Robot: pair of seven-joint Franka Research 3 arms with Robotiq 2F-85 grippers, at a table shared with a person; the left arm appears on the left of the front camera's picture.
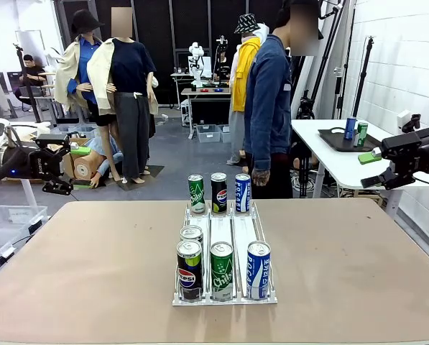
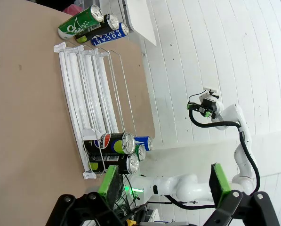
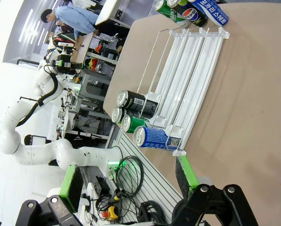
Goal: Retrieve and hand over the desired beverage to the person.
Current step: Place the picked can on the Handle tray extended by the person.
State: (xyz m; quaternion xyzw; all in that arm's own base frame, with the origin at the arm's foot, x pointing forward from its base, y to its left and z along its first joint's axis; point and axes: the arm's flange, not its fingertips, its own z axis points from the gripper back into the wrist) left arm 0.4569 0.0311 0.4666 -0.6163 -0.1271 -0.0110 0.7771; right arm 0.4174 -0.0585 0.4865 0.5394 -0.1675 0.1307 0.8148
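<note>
At the left edge of the front view the left gripper [image 1: 56, 167] hangs off the table [image 1: 92, 273], its fingers spread and empty — in its wrist view the green pads [image 2: 108, 181] stand wide apart. At the table's middle sits a clear three-lane rack [image 1: 225, 233]. At its near end stand a Pepsi can [image 1: 189, 269] with another can just behind it, a green can [image 1: 221, 270] and a blue can [image 1: 258, 269]; at the far end stand three more cans [image 1: 219, 192] — green, black, blue. Beyond the rack, at the table's far side, the person [image 1: 269, 108] stands side-on. At the right, the right gripper [image 1: 378, 159] hovers beside the table, likewise spread and empty.
</note>
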